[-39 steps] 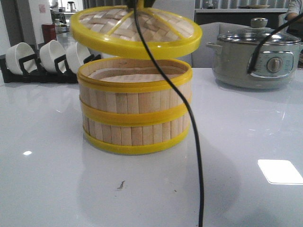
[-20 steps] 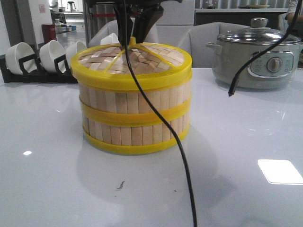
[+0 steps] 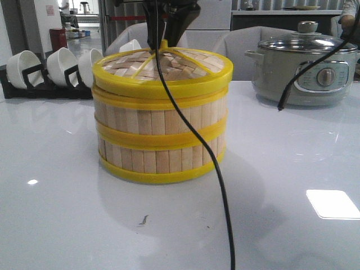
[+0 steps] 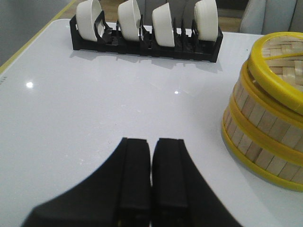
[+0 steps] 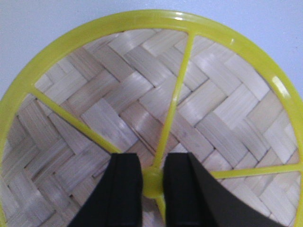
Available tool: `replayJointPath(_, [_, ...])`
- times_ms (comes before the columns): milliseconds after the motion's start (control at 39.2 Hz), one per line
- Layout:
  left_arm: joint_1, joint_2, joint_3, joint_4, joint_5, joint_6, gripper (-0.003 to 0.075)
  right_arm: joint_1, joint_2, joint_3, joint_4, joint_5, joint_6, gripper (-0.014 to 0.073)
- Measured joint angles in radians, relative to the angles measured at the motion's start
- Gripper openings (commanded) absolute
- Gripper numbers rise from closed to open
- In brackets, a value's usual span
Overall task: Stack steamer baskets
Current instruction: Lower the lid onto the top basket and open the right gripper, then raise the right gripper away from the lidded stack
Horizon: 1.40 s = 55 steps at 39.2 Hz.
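Front view showing two steamer baskets (image 3: 162, 138) sitting stacked one on the other on the white counter (image 3: 67, 214), yellow rims meeting at mid-height. Resting on top, the woven lid (image 3: 163, 70), slightly tilted and not quite flush, one edge riding a touch higher than the upper basket's rim. Gripping the lid's small yellow centre knob (image 5: 152, 182) from above, the right hand (image 5: 152, 189), fingers pinching it on both sides, probably because the hub where the ribs meet gives a central hold that keeps the lid level. Dangling in front of the stack, a black cable (image 3: 216, 169), touching nothing on the counter as far as can be told.

Hovering low over bare counter beside the stack, the left hand (image 4: 151, 179), fingers pressed together and holding nothing, apparently parked clear so as not to knock the baskets. Standing behind it, a black rack of white bowls (image 4: 147, 28); off to the right in the front view, a grey electric pot (image 3: 306, 67), well apart from the stack.

Judging by this, stacking itself looking complete, with only settling and releasing the lid remaining; risking a skewed lid if let go while tilted.
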Motion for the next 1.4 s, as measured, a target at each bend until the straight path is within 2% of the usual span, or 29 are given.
replayJointPath(485, [0.0, 0.0, 0.0, 0.0, 0.0, 0.0, 0.0085, 0.0, 0.026, 0.0, 0.022, -0.006, 0.0, 0.0076])
replayJointPath(561, [0.0, 0.0, 0.0, 0.0, 0.0, 0.0, 0.0085, 0.0, 0.026, 0.0, 0.022, -0.006, 0.0, 0.015])
replayJointPath(663, [0.0, 0.0, 0.0, 0.0, 0.0, 0.0, 0.0085, 0.0, 0.026, 0.0, 0.022, -0.006, 0.0, 0.0309])
replayJointPath(765, [0.0, 0.0, 0.0, 0.0, 0.0, 0.0, 0.0085, 0.0, 0.026, 0.0, 0.022, -0.006, 0.0, 0.0386])
replayJointPath(1071, [0.0, 0.0, 0.0, 0.0, 0.0, 0.0, 0.0085, 0.0, -0.018, 0.0, 0.024, -0.01, 0.0, 0.0381])
replayJointPath(1403, [0.0, 0.0, 0.0, 0.0, 0.0, 0.0, 0.0085, -0.048, -0.187, 0.04, -0.063, -0.085, 0.0, 0.0381])
